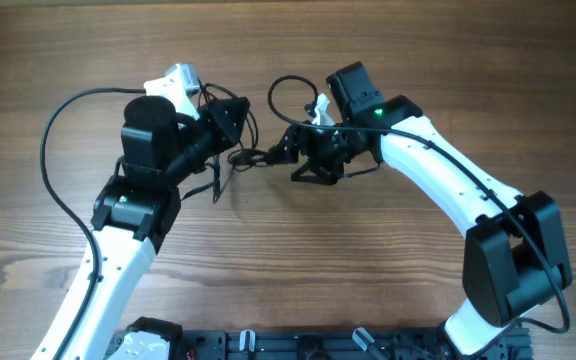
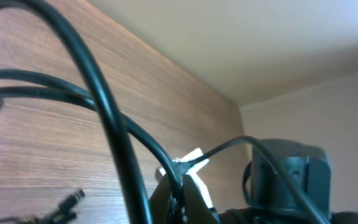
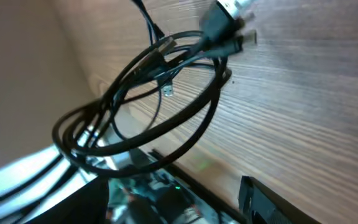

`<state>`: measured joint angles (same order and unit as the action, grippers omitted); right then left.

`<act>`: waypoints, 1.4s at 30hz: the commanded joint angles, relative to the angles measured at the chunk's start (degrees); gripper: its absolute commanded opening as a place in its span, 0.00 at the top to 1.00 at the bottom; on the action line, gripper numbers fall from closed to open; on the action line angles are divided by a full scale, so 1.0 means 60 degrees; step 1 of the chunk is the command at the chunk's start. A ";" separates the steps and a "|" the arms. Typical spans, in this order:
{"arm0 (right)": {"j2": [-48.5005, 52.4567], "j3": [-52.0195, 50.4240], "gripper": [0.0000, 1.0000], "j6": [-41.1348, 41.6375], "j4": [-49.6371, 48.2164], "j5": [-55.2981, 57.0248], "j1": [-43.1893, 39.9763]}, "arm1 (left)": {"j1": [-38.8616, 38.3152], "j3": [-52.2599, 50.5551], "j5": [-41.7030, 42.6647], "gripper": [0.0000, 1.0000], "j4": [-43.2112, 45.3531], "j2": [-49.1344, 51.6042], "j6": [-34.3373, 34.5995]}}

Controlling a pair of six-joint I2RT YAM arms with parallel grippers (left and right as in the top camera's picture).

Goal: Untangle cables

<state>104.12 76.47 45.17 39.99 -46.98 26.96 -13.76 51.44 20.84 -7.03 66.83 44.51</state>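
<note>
The cables are thin black wires bunched between my two grippers at the table's middle, with one loop lying toward the far side. My left gripper is shut on one black cable, which hangs down from between its jaws. A small plug end hangs in the air nearby. My right gripper is just right of the tangle with its fingers spread. Several cable loops and plug ends hang in front of it.
The wooden table fills the view. The left arm's thick black cable arcs out to the left. A small white piece sits by the right wrist. A dark rack runs along the near edge.
</note>
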 commanded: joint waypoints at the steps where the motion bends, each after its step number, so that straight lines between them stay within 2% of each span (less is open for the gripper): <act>1: -0.0219 -0.0007 0.28 0.2109 -0.0302 -0.0189 0.0015 | 0.0026 0.0036 -0.0040 0.96 0.0098 -0.0157 0.1180; 5: -0.0219 -0.0007 0.27 0.4124 -0.1166 -0.0186 0.0015 | 0.0026 0.0036 0.0277 0.96 0.0000 -0.0157 0.1231; 8: -0.0219 -0.0007 0.27 0.4980 -0.2171 -0.0186 0.0015 | 0.0026 0.0036 0.0302 0.96 -0.0084 -0.0157 0.1231; 12: -0.0219 -0.0007 0.27 0.5504 -0.2834 -0.0131 0.0015 | 0.0026 0.0036 0.0386 0.96 -0.0084 -0.0157 0.1231; 17: -0.0219 -0.0007 0.28 0.5472 -0.2535 0.0186 0.0033 | 0.0026 0.0036 0.0619 0.96 0.0000 -0.0157 0.1231; 23: -0.0219 -0.0007 0.47 0.5920 -0.1836 0.0907 0.0033 | 0.0026 0.0036 0.0918 0.96 0.0109 -0.0375 0.1239; 26: -0.0219 -0.0007 0.64 0.6069 -0.1814 0.0965 0.0033 | 0.0026 0.0036 0.0922 0.96 0.0178 -0.0634 0.1239; 28: -0.0219 -0.0007 0.70 0.6065 -0.1756 0.1060 0.0033 | 0.0026 0.0036 0.0929 0.96 0.0171 -0.0769 0.1239; 30: -0.0219 -0.0007 0.80 0.6029 -0.1723 0.1133 0.0033 | 0.0026 0.0036 0.0962 0.96 0.0164 -0.0878 0.1235; 32: -0.0219 -0.0007 0.96 0.5963 -0.1723 0.1166 0.0033 | 0.0026 0.0036 0.0958 0.96 0.0004 -0.0925 0.1231; 34: -0.0219 -0.0007 0.96 0.5577 -0.1716 0.1341 0.0033 | 0.0026 0.0033 0.0943 0.96 -0.0678 -0.0918 0.1129; 36: -0.0219 -0.0007 0.96 0.4790 -0.1322 0.2091 0.0011 | 0.0029 0.0033 0.0455 0.96 -0.2255 -0.0885 0.0590; 38: -0.0219 -0.0007 0.96 0.4550 -0.0470 0.3107 -0.0040 | 0.0029 0.0033 -0.0914 0.96 -0.3781 -0.0878 0.0364; 39: -0.0219 -0.0007 0.96 0.4360 -0.0007 0.3708 -0.0117 | 0.0073 0.0033 -0.2076 0.96 -0.4645 -0.0878 0.0368; 42: -0.0219 -0.0007 0.96 0.3727 0.1180 0.5399 -0.0430 | 0.0539 0.0033 -0.3657 0.96 -0.5523 -0.0882 0.0364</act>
<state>104.12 76.34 72.97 43.83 -27.57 26.37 -13.32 51.37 13.37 -37.76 61.95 48.73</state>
